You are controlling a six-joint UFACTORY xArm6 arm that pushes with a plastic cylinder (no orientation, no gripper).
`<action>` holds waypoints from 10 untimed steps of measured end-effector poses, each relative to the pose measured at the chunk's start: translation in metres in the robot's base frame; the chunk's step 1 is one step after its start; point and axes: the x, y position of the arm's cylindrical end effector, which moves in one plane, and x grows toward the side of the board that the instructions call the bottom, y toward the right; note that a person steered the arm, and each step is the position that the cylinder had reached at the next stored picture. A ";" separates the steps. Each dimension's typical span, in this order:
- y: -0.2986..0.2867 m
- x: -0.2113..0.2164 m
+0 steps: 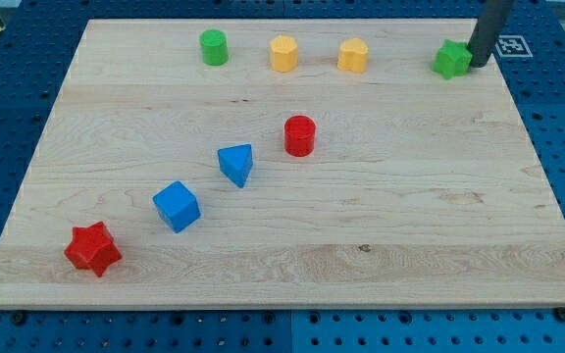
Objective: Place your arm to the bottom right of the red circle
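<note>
The red circle (300,135) is a short red cylinder standing near the middle of the wooden board (410,216). My rod comes down at the view's top right, and my tip (479,65) rests on the board just right of a green star-shaped block (451,60), touching or nearly touching it. The tip is far up and to the right of the red circle.
A green cylinder (214,47), a yellow block (283,53) and a second yellow block (353,55) line the top edge. A blue triangle (236,164), a blue cube (177,206) and a red star (93,248) run diagonally toward the bottom left.
</note>
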 end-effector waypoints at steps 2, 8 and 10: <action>-0.027 -0.001; -0.040 0.158; -0.069 0.187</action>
